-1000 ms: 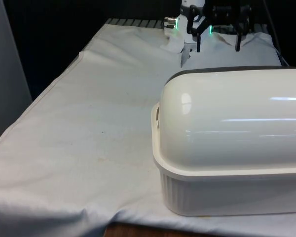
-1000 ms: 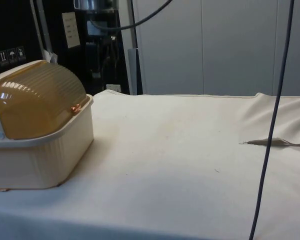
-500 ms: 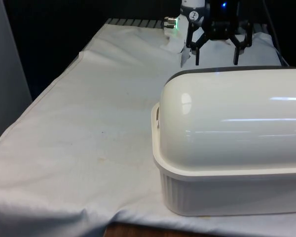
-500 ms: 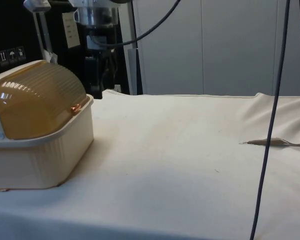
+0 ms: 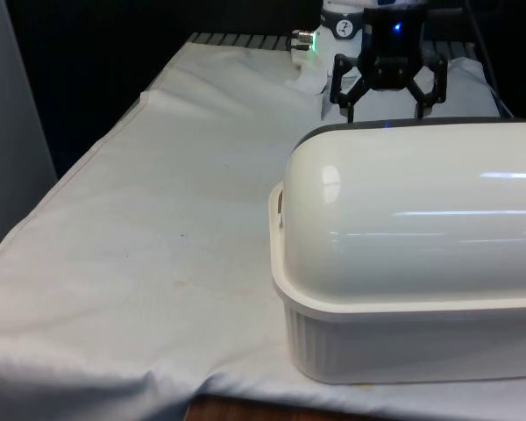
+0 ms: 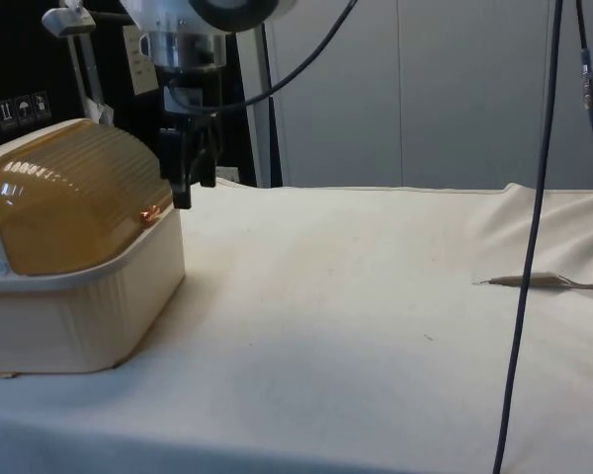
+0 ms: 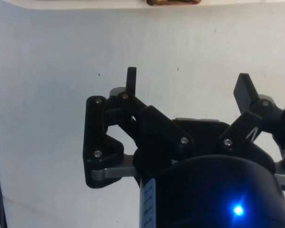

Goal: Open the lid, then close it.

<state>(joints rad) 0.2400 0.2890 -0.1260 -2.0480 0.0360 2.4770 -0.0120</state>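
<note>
A cream bread box (image 6: 79,316) stands on the cloth with its ribbed amber roll lid (image 6: 74,202) shut. The lid's small copper handle (image 6: 150,213) rests on the box's front rim. In the front view the box turns its white back (image 5: 412,202) to the camera. My gripper (image 6: 193,193) hangs open just in front of the lid, fingertips a little above and beside the handle, touching nothing. In the front view the gripper (image 5: 384,111) stands behind the box's top edge. In the wrist view the gripper (image 7: 187,80) holds nothing, and the handle (image 7: 173,2) lies beyond the fingertips.
White cloth (image 5: 158,219) stretches over the front view's left half. A dark cable (image 6: 534,227) hangs down on the side view's right. A fold in the cloth (image 6: 544,281) lies near it. The bread box sits close to the table's front edge (image 5: 245,408).
The gripper has come down from above and closer to the bread box, ending just in front of the lid's handle. It stays open. The lid has not moved.
</note>
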